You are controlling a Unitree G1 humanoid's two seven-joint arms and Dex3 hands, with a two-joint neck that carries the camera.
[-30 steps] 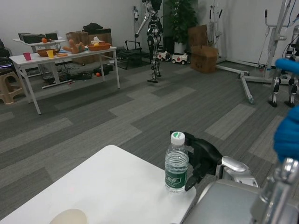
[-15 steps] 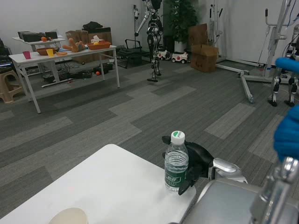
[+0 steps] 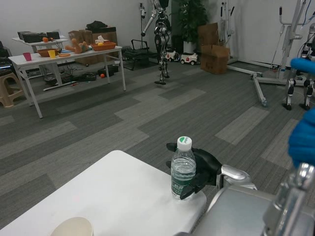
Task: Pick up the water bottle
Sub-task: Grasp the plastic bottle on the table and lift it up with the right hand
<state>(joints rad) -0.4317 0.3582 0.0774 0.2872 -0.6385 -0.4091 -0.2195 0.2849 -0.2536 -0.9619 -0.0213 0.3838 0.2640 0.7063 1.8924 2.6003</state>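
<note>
A clear water bottle (image 3: 183,169) with a green label and a white-and-green cap stands upright on the white table (image 3: 118,196), near its far right corner. My right hand (image 3: 203,167) sits just behind and to the right of it. Its fingers (image 3: 171,147) reach round the far side and show past the bottle's left edge, and the thumb lies low on the near right side. The fingers are spread and cupped around the bottle, not visibly clamped on it. My left hand is out of view.
The rim of a pale paper cup (image 3: 73,227) shows at the table's bottom edge. Blue objects sit at the right border. Beyond the table are grey carpet, another table with clutter (image 3: 64,54) and a standing robot (image 3: 161,39).
My right hand has moved left, from beside the bottle to around its far side, with fingers now past its left edge. The bottle still stands in place; the view shifted slightly.
</note>
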